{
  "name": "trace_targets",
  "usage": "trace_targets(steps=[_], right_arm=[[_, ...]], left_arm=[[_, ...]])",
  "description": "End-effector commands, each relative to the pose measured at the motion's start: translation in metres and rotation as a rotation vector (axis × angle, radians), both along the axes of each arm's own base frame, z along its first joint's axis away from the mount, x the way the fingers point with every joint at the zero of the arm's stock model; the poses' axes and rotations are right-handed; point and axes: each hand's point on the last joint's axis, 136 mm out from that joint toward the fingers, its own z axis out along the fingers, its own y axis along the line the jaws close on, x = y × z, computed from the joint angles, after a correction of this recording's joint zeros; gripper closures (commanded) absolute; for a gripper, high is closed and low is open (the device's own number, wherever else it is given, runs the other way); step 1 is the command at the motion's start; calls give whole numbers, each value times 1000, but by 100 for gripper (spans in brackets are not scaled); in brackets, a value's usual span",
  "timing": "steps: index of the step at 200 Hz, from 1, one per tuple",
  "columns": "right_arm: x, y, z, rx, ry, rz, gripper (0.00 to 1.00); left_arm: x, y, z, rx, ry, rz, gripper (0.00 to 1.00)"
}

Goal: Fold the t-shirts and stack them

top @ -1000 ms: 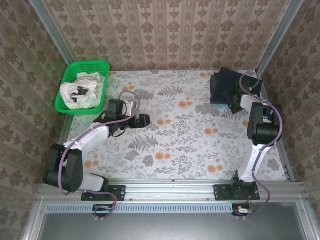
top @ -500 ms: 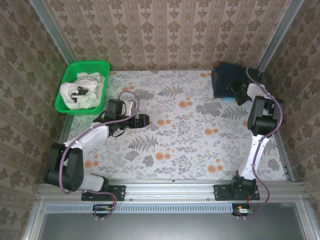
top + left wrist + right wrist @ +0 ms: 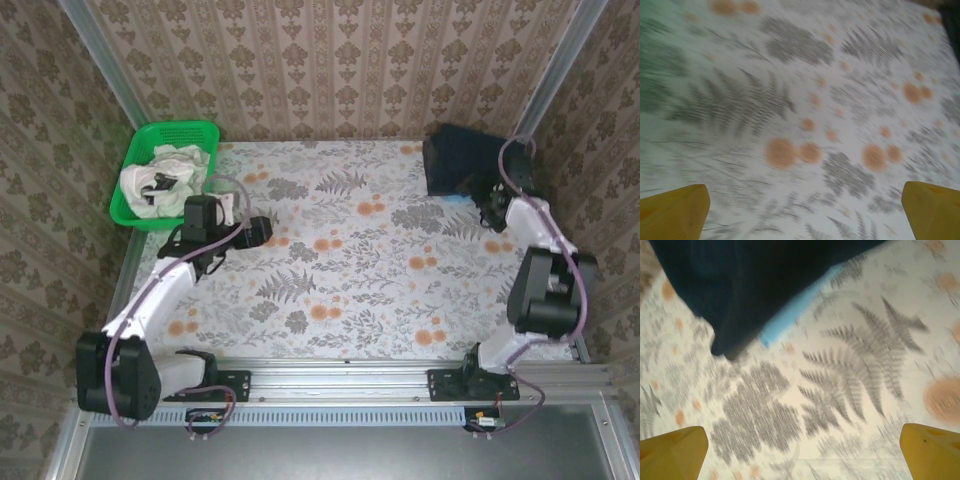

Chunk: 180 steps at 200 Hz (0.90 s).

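Left pincer (image 3: 258, 231) and right pincer (image 3: 492, 207) both wide open, nothing held.
Folded navy t-shirt (image 3: 458, 165) lies on the light blue t-shirt (image 3: 795, 310) in the far right corner of the table (image 3: 350, 290), probably to keep the middle free for folding. Right pincer hovers just beside that stack. Left pincer hangs over bare table near the green basket (image 3: 170, 130), likely lined up to fetch the white t-shirts (image 3: 160, 185).

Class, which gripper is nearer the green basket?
Left. The left gripper hovers just right of the green basket; the right gripper is far off by the dark shirts.
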Motion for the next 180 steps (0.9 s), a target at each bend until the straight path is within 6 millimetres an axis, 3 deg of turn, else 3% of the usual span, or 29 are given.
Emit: trace_targets(steps=[1, 12, 32, 53, 64, 76, 101, 106, 119, 126, 159, 180], right_arm=[[-26, 6, -5, -230, -67, 41, 0], [-33, 21, 3, -387, -125, 150, 0], [-41, 35, 23, -575, -281, 246, 0], [-44, 38, 12, -649, -444, 273, 0], [-38, 34, -2, -638, -378, 275, 0], [-23, 37, -7, -618, -340, 304, 0], [4, 43, 5, -606, -484, 296, 0], [8, 44, -12, -585, -453, 319, 0], [16, 64, -24, -592, -460, 430, 0], [14, 71, -26, -603, -496, 458, 0], [11, 56, -26, -633, -458, 361, 0], [11, 57, -26, -638, -458, 361, 0]], left_arm=[[-9, 76, -12, 264, -25, 297, 0], [-14, 97, -17, 388, -57, 341, 0], [-17, 117, -33, 511, -131, 363, 0], [-16, 120, -72, 503, -150, 273, 0], [-9, 125, -73, 453, -135, 277, 0], [-1, 116, -75, 411, -150, 193, 0], [21, 117, -67, 351, -244, 161, 0], [26, 119, -65, 334, -254, 166, 0], [36, 124, -65, 291, -260, 169, 0], [41, 124, -64, 269, -273, 160, 0], [60, 113, -59, 213, -314, 91, 0], [59, 113, -60, 184, -327, 109, 0]])
